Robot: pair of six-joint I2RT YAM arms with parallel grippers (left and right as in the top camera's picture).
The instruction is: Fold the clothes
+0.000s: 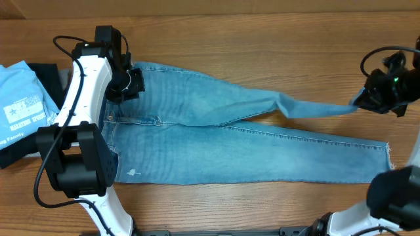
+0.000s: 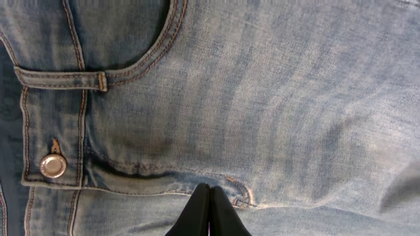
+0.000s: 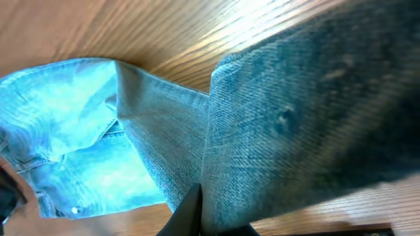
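Grained wood table (image 1: 262, 39) bears jeans (image 1: 262, 151) (faded denim).

The jeans (image 1: 249, 144) lay across the table (image 1: 262, 39), waistband to the left, legs stretching right. Left of the waistband, a T-shirt (image 1: 20, 98) rested on folded garments (image 1: 42, 72). The rear leg's end met the right gripper (image 1: 367, 98).

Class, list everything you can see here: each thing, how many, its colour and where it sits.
light-wash blue denim jeans: one, pale blue, spread across the table
light blue printed T-shirt: one, white print, left edge
dark folded garments: count unclear, black, around the T-shirt
brown wooden table: one, under everything
left end effector: one, black, shut, by the jeans' waistband
right end effector: one, black, shut on one leg's end, far right
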